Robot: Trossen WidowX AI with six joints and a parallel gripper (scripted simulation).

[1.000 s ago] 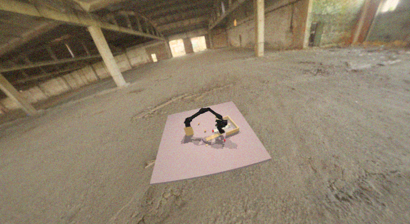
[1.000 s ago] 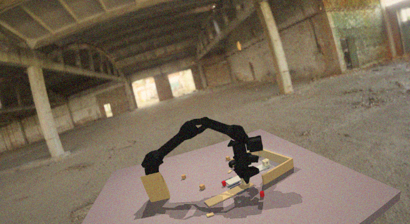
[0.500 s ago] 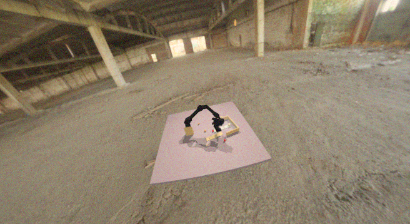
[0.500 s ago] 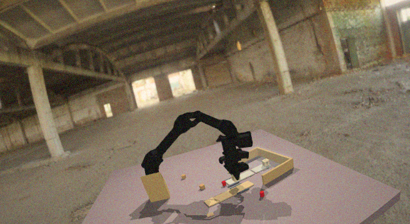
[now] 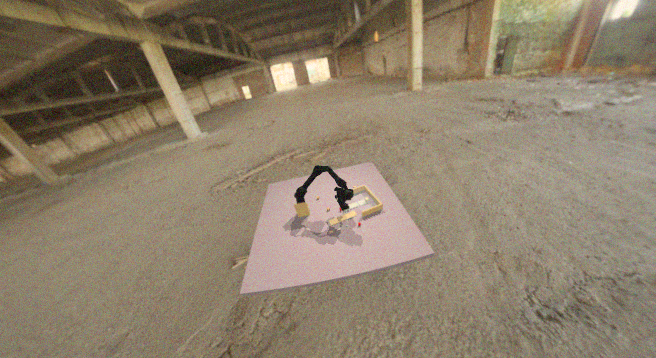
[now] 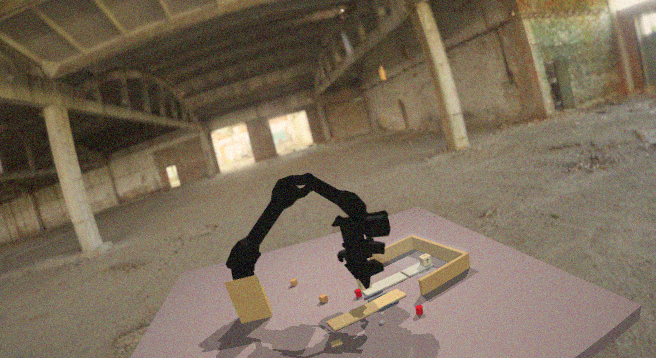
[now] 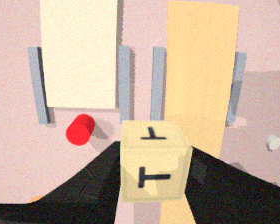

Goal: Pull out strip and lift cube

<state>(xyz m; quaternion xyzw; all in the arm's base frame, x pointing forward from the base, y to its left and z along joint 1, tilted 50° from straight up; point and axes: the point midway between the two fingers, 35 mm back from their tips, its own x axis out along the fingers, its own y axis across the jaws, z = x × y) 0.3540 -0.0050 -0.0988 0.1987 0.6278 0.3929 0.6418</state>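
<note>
My gripper (image 7: 148, 148) (image 6: 364, 279) (image 5: 344, 204) is shut on a pale cube (image 7: 153, 165) with a dark T-shaped label. It holds the cube a little above the mat. Below it lies the tan strip (image 7: 197, 83) (image 6: 367, 308) (image 5: 343, 218), pulled out in front of the wooden pen (image 6: 445, 275) (image 5: 374, 205). The white strip (image 7: 80, 36) (image 6: 395, 280) lies to the left in the wrist view, reaching into the pen, with another pale cube (image 6: 425, 259) at its far end. In the top and exterior views the held cube is hidden by the fingers.
Red pegs (image 7: 79, 129) (image 6: 358, 292) (image 6: 419, 310) stand by the white strip's near end and the tan strip's far end. Grey-blue guide rails (image 7: 126, 83) flank each strip. Two small orange cubes (image 6: 293, 282) (image 6: 323, 298) lie on the pink mat (image 6: 525, 318) (image 5: 325, 258) near the arm's tan base block (image 6: 248, 299).
</note>
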